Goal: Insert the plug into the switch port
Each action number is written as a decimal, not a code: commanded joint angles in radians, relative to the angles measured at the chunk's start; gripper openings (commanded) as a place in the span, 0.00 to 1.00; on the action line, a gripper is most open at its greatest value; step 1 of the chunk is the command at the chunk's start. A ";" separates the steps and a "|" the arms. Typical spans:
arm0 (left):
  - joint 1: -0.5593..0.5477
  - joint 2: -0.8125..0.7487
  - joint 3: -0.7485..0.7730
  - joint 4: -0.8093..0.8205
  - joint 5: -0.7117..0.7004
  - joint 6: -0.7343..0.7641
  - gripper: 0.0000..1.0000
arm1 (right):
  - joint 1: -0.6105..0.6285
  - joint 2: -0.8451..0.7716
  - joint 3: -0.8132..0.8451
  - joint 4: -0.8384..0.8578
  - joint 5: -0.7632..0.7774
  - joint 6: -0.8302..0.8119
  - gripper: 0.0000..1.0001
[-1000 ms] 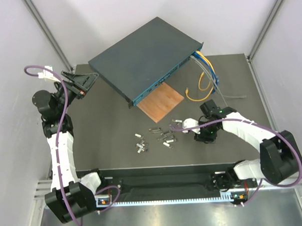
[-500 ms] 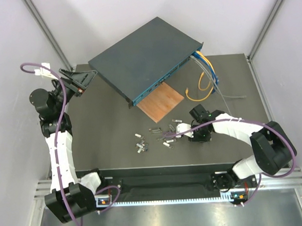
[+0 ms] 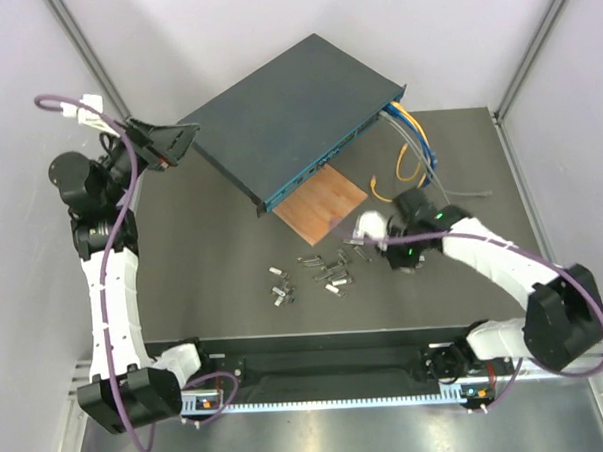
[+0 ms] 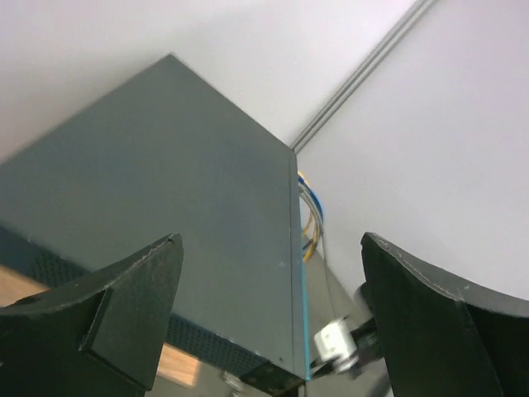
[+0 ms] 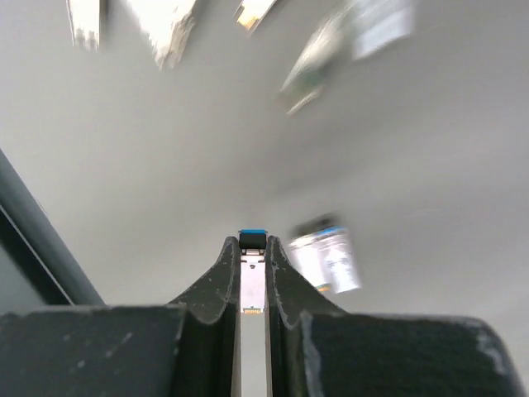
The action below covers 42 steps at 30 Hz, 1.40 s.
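Has raised the left gripper (image 3: 178, 141) higher, jaws wide and empty, beside the switch (image 3: 287, 117) at the table's (image 3: 183, 271) rear. Has clamped the right gripper (image 5: 252, 263) on a small plug (image 5: 252, 285), just right of the loose plugs (image 3: 318, 270). Looks light, stiff, slick; best pinched on its flat sides.

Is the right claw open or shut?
Shut on the plug: the right claw pinches its blue-tipped body between both fingers.

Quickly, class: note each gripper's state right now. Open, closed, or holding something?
Left gripper: open, holding nothing.
Right gripper: closed on a small plug with a blue tip.
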 commanded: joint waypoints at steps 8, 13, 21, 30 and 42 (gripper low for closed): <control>-0.450 0.098 0.316 -0.351 -0.194 0.750 0.93 | -0.391 -0.106 0.399 0.048 -0.610 0.556 0.00; -0.791 0.203 0.399 -0.528 -0.532 1.006 0.92 | -0.547 -0.163 0.313 0.479 -0.730 1.054 0.00; -1.124 0.424 0.497 -0.632 -0.746 1.006 0.92 | -0.573 -0.299 0.150 0.825 -0.557 1.506 0.00; -1.203 0.543 0.537 -0.579 -0.727 0.910 0.84 | -0.557 -0.358 0.098 0.852 -0.518 1.605 0.00; -1.215 0.622 0.528 -0.487 -0.739 0.796 0.78 | -0.466 -0.374 0.049 0.855 -0.463 1.637 0.00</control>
